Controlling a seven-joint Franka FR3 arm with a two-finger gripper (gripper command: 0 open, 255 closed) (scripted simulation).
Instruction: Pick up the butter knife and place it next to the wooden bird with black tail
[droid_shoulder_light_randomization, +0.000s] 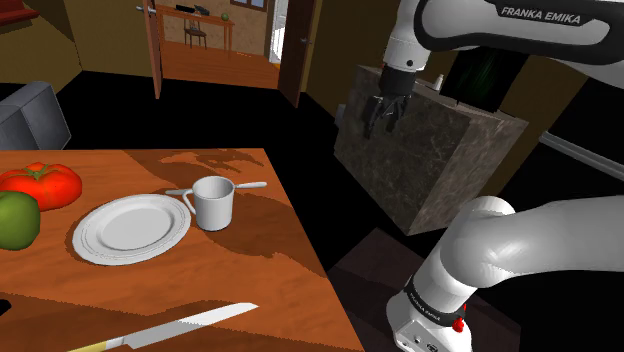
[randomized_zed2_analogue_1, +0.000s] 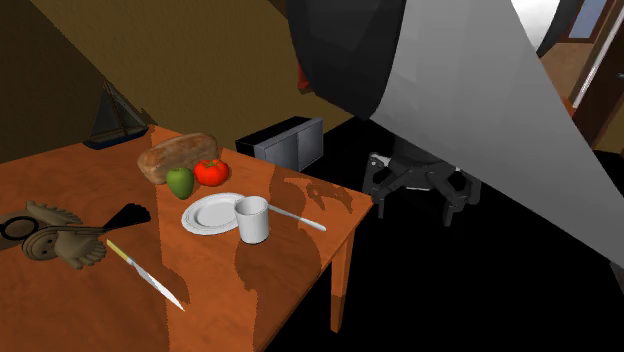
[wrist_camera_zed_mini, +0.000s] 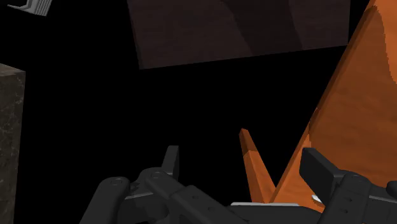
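gripper (droid_shoulder_light_randomization: 385, 112): fingers apart, empty, hanging off the tabletop (droid_shoulder_light_randomization: 250, 250); you haven't reached yet | butter knife (randomized_zed2_analogue_1: 297, 216): flat beside the mug (randomized_zed2_analogue_1: 253, 220), near the arm-side edge | wooden bird (randomized_zed2_analogue_1: 60, 242): opposite edge; probably a long carry

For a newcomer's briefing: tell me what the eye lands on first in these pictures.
The white arm looms across the second exterior view's upper right. On the orange-brown table sit a white plate and mug beside a red tomato, with the knife near the shoulder view's bottom edge. The open black hand hangs off the table, before a dark mottled block.
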